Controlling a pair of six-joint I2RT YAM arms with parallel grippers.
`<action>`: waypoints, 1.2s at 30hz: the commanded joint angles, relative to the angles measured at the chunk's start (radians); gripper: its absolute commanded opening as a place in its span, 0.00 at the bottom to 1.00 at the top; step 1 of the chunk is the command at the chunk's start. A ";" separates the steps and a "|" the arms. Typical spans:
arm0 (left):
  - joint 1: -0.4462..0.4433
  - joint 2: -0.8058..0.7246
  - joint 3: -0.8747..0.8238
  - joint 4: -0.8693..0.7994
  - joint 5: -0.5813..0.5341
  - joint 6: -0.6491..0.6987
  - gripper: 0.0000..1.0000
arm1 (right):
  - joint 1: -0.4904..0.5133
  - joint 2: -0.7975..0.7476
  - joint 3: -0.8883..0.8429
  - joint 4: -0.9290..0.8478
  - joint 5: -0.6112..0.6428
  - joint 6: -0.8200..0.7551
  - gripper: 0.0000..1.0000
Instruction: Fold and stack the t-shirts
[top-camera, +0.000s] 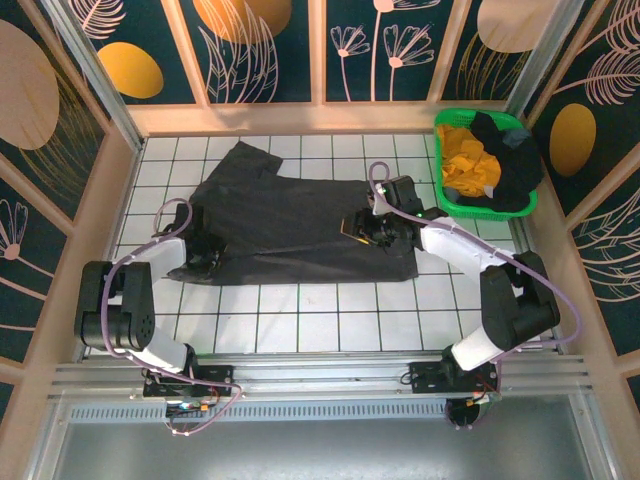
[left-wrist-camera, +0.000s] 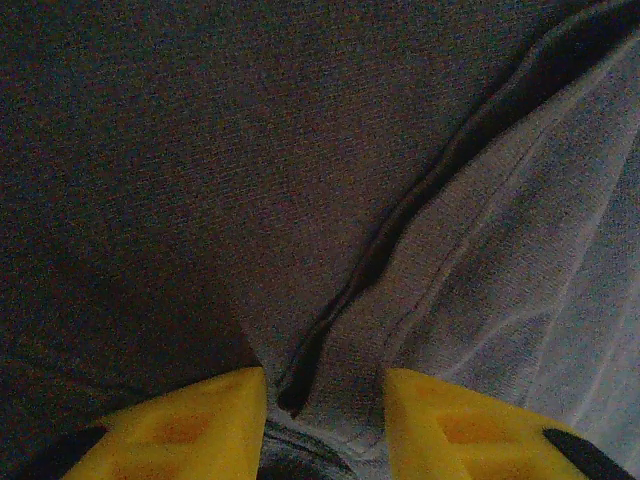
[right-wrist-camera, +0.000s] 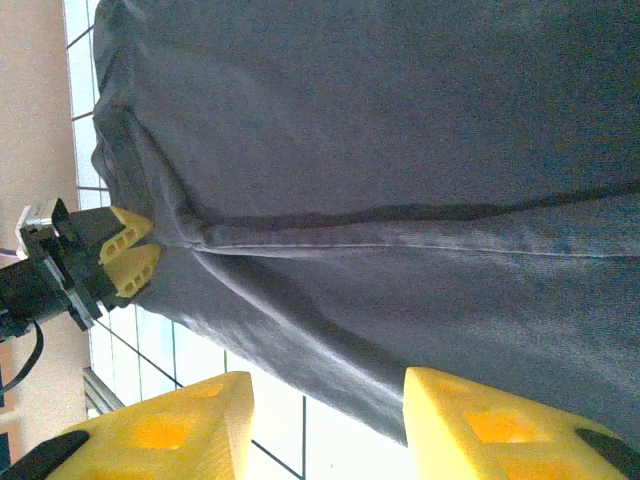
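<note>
A charcoal t-shirt (top-camera: 300, 215) lies spread over the white tiled table, its lower part folded up along a long crease. My left gripper (top-camera: 207, 258) rests on the shirt's left lower edge. In the left wrist view a hemmed fold of the shirt (left-wrist-camera: 200, 150) runs between the yellow fingers of that gripper (left-wrist-camera: 325, 385), which stand apart. My right gripper (top-camera: 358, 228) is over the shirt's right side. Its jaws (right-wrist-camera: 325, 385) are open, held above the cloth. The left gripper (right-wrist-camera: 128, 248) sits near the front left corner.
A green mesh basket (top-camera: 480, 210) stands at the back right corner, holding a mustard-yellow tee (top-camera: 465, 160) and a black one (top-camera: 510, 160). Patterned walls close in the table on three sides. Bare tiles (top-camera: 330, 310) lie between the shirt and the arm bases.
</note>
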 joint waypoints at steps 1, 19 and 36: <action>-0.007 0.017 0.008 0.023 -0.001 0.009 0.25 | 0.009 0.011 0.034 0.015 -0.013 0.003 0.43; -0.148 0.244 0.451 -0.184 -0.070 0.192 0.00 | -0.007 0.024 0.068 0.007 0.008 0.009 0.38; -0.208 0.424 0.683 -0.321 -0.163 0.334 0.32 | -0.039 0.026 0.022 -0.011 0.024 0.009 0.38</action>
